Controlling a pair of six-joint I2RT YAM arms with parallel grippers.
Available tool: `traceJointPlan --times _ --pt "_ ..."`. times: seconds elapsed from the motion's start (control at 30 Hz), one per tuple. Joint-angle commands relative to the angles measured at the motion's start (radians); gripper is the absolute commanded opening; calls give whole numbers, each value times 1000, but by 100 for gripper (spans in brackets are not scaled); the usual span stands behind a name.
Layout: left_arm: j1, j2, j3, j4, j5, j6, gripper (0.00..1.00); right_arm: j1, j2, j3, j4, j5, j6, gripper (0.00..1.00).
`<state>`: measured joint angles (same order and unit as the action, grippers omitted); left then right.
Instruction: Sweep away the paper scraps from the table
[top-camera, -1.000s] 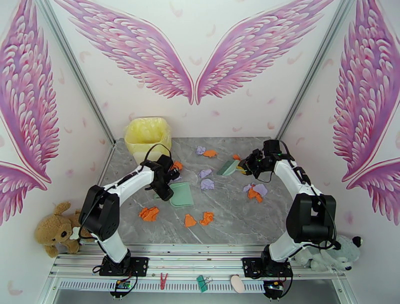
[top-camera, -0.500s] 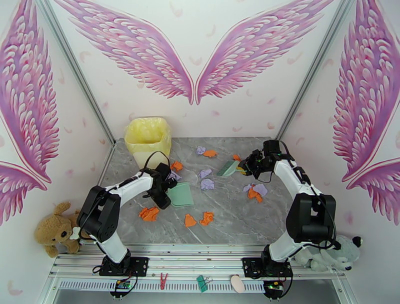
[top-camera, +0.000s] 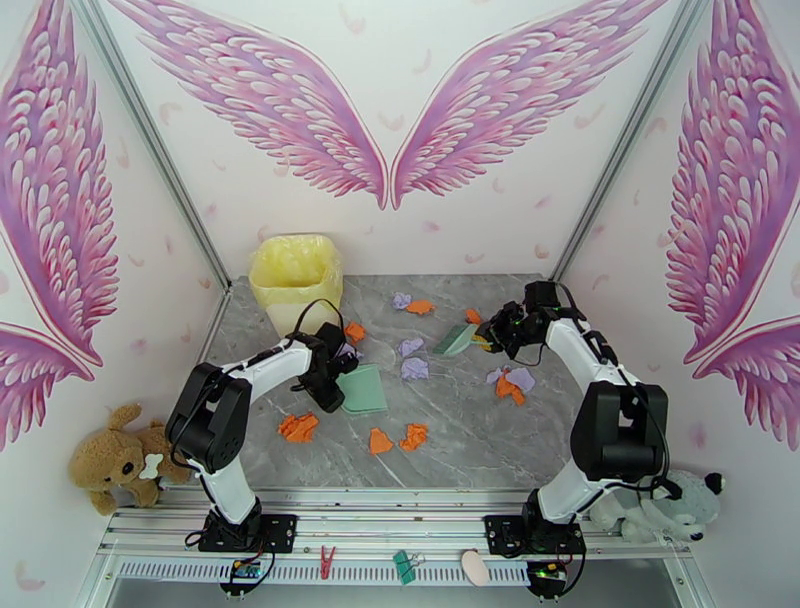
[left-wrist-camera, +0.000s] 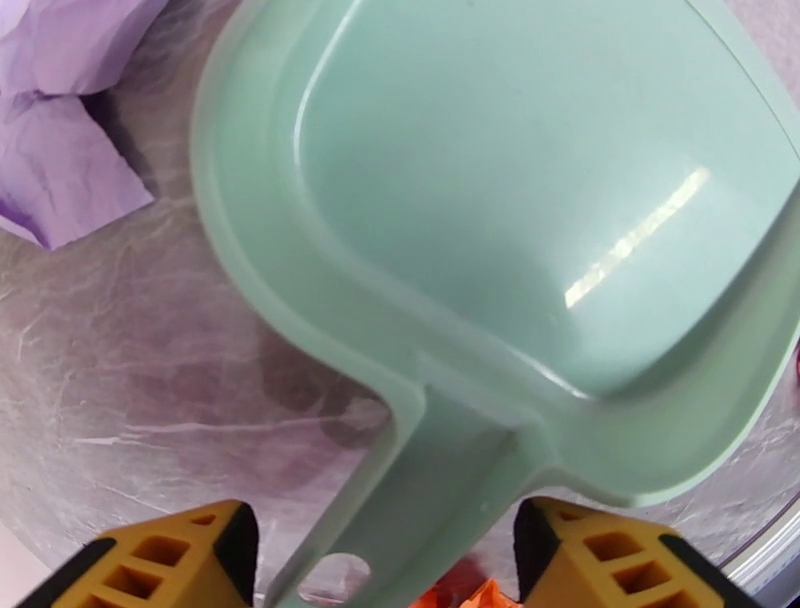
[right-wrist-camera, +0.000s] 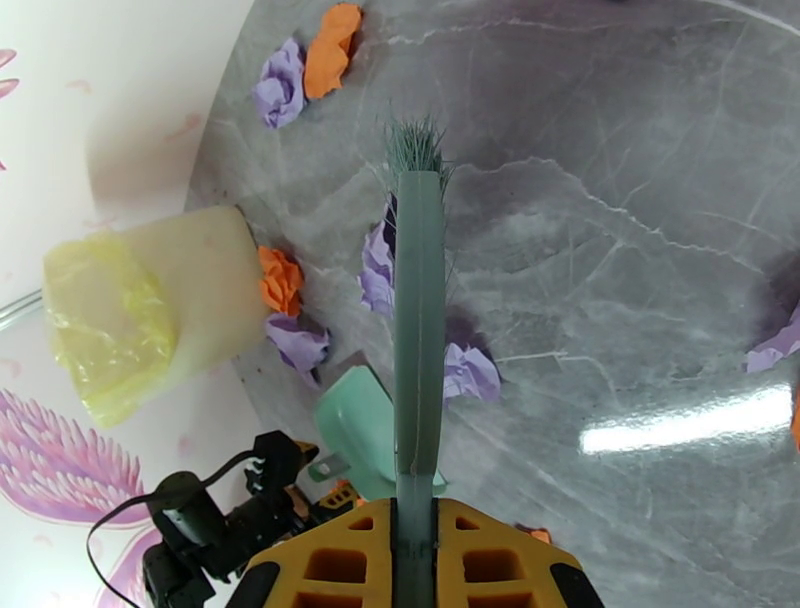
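Orange and lavender paper scraps lie scattered on the grey table (top-camera: 470, 455): an orange wad (top-camera: 298, 427) near the front left, two more (top-camera: 396, 439) at the front middle, and lavender wads (top-camera: 413, 368) in the centre. The mint dustpan (top-camera: 362, 388) (left-wrist-camera: 540, 200) lies flat. My left gripper (top-camera: 333, 388) (left-wrist-camera: 385, 560) is open, its fingers either side of the dustpan's handle, with a slit of table showing on the right. A lavender scrap (left-wrist-camera: 60, 170) lies beside the pan. My right gripper (top-camera: 492, 335) (right-wrist-camera: 416, 545) is shut on the mint brush (top-camera: 458, 338) (right-wrist-camera: 418, 300), bristles pointing away.
A yellow-lined bin (top-camera: 295, 275) (right-wrist-camera: 130, 310) stands at the back left corner. More scraps (top-camera: 510, 385) lie under the right arm and by the back wall (top-camera: 412, 304). Plush toys sit off the table at the left (top-camera: 110, 465) and right (top-camera: 660, 510).
My left gripper has dropped down and nearer to the dustpan's handle, and its jaws have narrowed around it. The right arm with the brush has barely moved.
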<state>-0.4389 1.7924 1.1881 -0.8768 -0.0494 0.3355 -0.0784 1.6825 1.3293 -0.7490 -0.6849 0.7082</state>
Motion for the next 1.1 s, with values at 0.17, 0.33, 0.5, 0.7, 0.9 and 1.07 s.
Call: traceJointPlan --times 0.17,0.33,0.5,0.7,0.9,1.07 --pt "2 6 9 4 5 -1 61 -4 15 33 -8 -22 -19 0" --pt "3 26 27 1 1 0 43 -4 11 28 -9 -22 -22 0" --pt "4 30 19 11 -4 -6 58 -5 11 29 -9 -21 -21 0" --pt "2 19 4 18 -10 -10 64 -3 10 27 -7 -22 -20 0" --pt "2 25 -7 26 2 -20 60 -4 3 16 -1 -24 -20 0" --pt "3 -8 -60 70 36 -44 60 -4 -10 2 -1 -23 -24 0"
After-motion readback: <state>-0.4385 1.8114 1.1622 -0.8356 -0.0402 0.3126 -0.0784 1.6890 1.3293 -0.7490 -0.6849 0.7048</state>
